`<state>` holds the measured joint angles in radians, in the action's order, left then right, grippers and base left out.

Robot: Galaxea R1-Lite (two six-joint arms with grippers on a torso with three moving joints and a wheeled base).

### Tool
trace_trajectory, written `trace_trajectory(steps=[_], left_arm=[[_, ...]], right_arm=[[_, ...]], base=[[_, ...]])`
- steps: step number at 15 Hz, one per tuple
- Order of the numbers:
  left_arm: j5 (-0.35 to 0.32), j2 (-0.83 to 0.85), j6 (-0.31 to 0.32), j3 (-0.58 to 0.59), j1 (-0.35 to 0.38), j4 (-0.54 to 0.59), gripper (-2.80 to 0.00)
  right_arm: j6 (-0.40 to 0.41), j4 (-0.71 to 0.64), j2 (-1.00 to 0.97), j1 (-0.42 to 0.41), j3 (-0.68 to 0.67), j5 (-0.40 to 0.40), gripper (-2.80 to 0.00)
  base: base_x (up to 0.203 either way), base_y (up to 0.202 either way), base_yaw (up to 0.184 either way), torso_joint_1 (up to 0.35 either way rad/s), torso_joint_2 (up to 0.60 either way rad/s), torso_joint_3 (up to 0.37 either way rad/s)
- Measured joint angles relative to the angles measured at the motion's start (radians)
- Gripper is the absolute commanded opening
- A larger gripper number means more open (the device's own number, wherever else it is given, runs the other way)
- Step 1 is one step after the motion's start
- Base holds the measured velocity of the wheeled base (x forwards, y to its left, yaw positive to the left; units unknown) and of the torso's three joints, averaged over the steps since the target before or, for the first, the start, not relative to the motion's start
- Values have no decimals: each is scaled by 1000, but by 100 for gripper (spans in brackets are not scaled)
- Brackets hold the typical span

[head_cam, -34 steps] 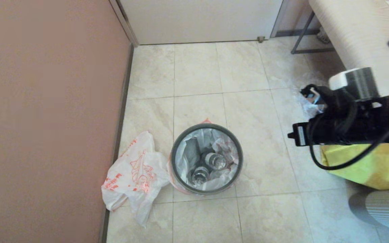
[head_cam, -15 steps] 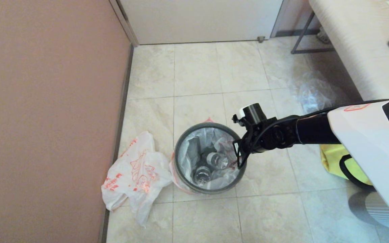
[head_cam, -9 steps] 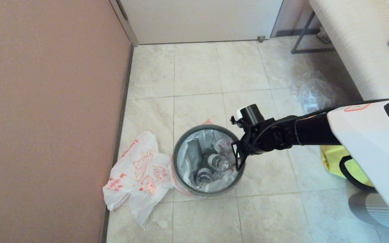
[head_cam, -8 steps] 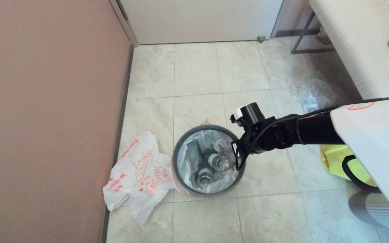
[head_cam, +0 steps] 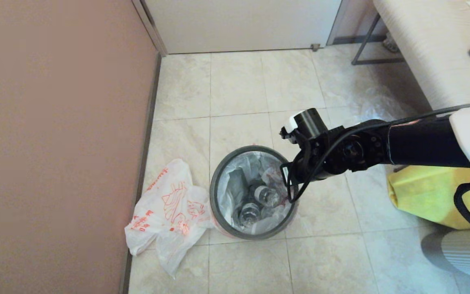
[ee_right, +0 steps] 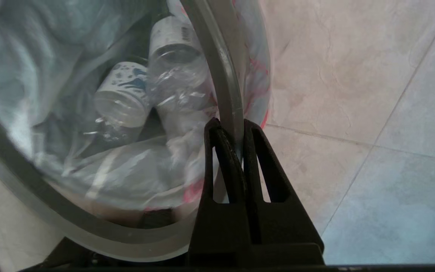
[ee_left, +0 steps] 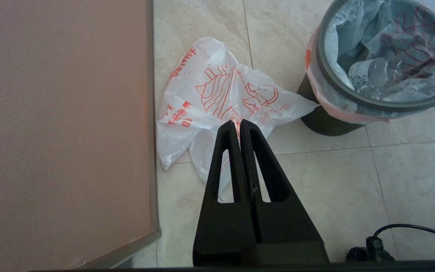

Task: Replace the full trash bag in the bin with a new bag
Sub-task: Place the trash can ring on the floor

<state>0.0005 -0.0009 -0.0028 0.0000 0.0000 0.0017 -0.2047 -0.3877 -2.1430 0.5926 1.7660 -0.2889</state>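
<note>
gripping rim ring (ee_right: 227,81), right gripper (ee_right: 232,126)

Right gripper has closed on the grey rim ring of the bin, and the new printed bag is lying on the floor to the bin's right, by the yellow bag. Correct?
Not quite. The right gripper is shut on the rim ring of the bin, but the head view shows the new printed bag on the bin's left, by the wall, not beside the yellow bag.
</note>
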Motion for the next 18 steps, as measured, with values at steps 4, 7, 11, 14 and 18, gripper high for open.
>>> trace_trajectory(steps=[4,7,11,14,18], left_arm=[[-1,0,0,0,0,0,-280],[0,0,0,0,0,0,-280],[1,0,0,0,0,0,-280],[0,0,0,0,0,0,-280],[0,0,0,0,0,0,-280]], right_arm=[[-76,-43,108,1,-48,33,-280],[-142,-130,253,-19,-127,87,-280],[-135,-170,410,-251,-291,156,-280],[-31,-166,472,-525,-417,295,-280],[128,-40,426,-785,-556,470,-280]], base=[[0,0,0,0,0,0],[0,0,0,0,0,0],[0,0,0,0,0,0],[0,0,0,0,0,0],[0,0,0,0,0,0]])
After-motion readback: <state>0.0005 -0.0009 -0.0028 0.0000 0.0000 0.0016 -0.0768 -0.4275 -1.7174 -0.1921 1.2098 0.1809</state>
